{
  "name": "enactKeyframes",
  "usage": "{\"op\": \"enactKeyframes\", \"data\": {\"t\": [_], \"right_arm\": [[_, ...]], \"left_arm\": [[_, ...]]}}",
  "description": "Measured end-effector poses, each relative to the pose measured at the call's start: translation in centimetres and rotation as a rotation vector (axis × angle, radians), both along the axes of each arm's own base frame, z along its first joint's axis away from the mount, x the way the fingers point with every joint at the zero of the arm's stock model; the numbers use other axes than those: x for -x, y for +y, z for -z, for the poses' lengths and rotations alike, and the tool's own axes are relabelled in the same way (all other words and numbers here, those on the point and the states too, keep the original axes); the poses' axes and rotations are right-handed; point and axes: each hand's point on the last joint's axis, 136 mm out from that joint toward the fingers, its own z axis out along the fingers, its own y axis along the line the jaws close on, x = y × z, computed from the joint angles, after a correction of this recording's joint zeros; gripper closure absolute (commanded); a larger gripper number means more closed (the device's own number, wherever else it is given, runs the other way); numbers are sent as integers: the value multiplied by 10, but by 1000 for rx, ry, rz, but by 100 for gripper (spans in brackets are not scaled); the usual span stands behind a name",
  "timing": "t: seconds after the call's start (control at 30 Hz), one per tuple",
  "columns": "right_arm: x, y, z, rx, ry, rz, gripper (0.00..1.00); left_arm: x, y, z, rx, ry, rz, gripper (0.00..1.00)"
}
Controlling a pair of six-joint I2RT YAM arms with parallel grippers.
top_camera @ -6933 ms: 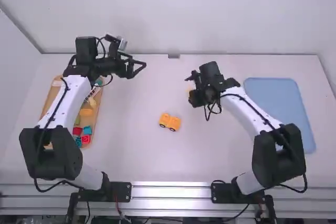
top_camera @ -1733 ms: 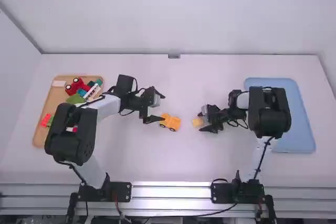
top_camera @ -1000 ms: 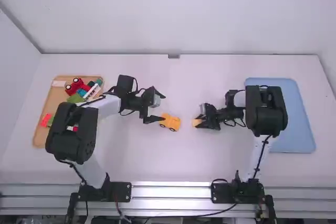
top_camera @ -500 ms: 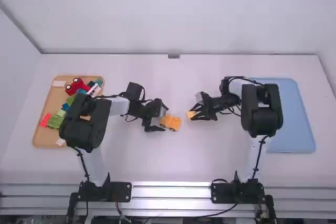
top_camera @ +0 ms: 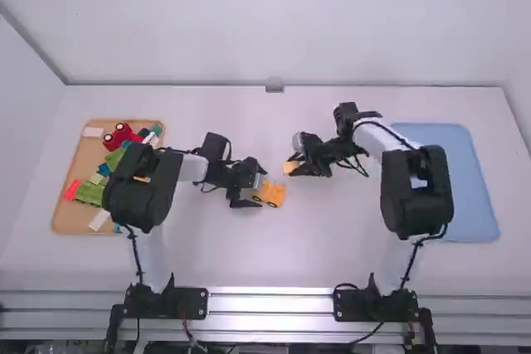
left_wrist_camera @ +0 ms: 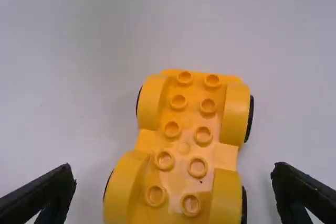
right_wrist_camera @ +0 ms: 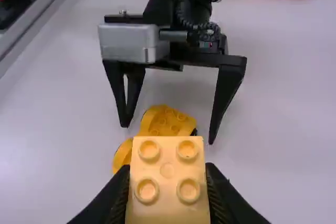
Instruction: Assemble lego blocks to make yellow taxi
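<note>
The yellow wheeled car base (top_camera: 269, 194) rests on the table near the middle, studs up. At its left end is my left gripper (top_camera: 251, 186); in the left wrist view the left gripper (left_wrist_camera: 176, 187) is open, one finger on either side of the car base (left_wrist_camera: 191, 153) with gaps between. Up and to the right of the base, my right gripper (top_camera: 300, 163) is shut on a light yellow block (top_camera: 290, 167). In the right wrist view the right gripper (right_wrist_camera: 168, 187) pinches that block (right_wrist_camera: 167, 171), four studs facing the camera, with part of the car base (right_wrist_camera: 170, 121) behind it.
A wooden tray (top_camera: 60, 205) at the left holds a red car (top_camera: 122, 136), green pieces (top_camera: 90, 191) and several other blocks. A blue tray (top_camera: 477, 180) lies at the right, partly under the right arm.
The right gripper closed on the light yellow block and carried it up and left in the high view. The left gripper moved right to the car base, which has barely shifted.
</note>
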Motion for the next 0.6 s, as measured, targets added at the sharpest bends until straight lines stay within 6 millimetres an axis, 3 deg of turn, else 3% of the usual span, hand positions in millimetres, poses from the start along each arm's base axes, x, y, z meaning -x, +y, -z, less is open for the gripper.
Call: {"op": "enactKeyframes", "data": {"t": [0.37,0.47,0.53,0.6], "right_arm": [[-4,22,-10,62,-101,105,98],[2,23,-9,75,-103,153,97],[10,24,-9,73,-101,184,93],[13,25,-9,66,-104,200,92]], "left_arm": [[0,-5,10,46,26,18,0],[2,-6,9,51,24,28,8],[3,-6,9,57,22,36,27],[3,-6,8,58,18,37,29]]}}
